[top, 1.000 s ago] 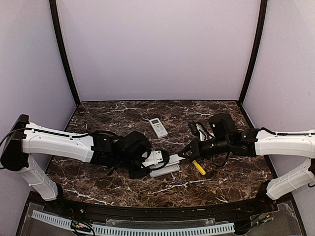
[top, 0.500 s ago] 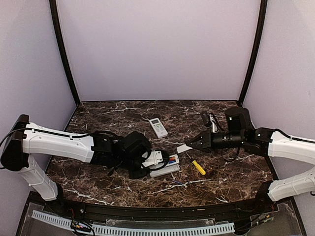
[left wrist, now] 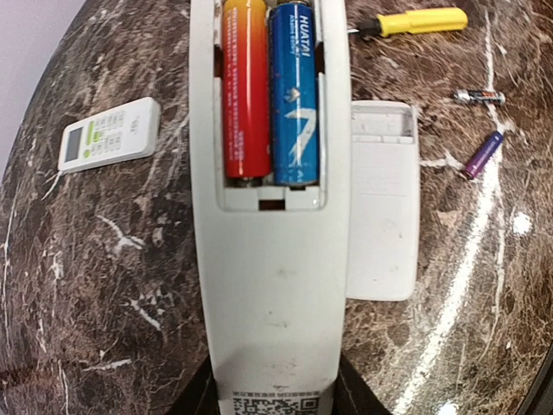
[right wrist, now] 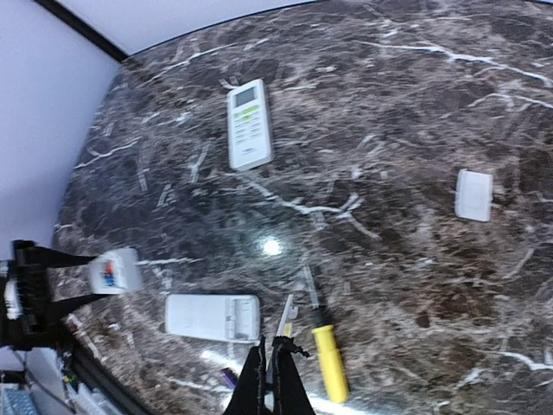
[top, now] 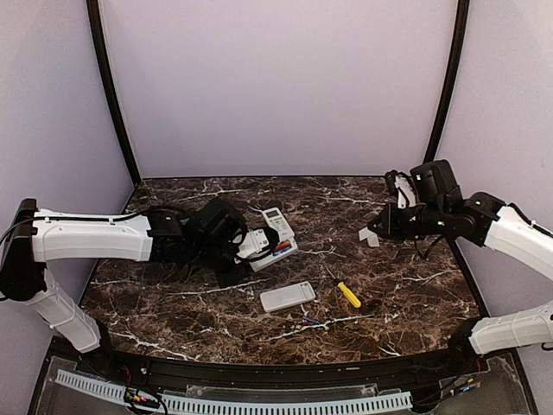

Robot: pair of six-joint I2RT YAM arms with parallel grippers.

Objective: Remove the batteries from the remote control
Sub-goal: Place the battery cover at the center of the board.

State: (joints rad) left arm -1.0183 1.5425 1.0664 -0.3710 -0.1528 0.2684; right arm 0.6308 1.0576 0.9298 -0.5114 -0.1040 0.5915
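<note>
while left fingers [left wrist: 348, 398] clamp the remote [left wrist: 272, 285], its batteries [left wrist: 270, 95] sit beyond.

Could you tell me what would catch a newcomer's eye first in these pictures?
The open remote in the left gripper, left of centre, shows a red-orange battery and a blue battery side by side in its bay. Next comes the yellow screwdriver, lying right of centre toward the front.

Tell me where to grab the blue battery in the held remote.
Take the blue battery at its end by the notch, coming down onto the open back of the remote. The red-orange battery and compartment wall flank its sides, so probably lever that end up first.
</note>
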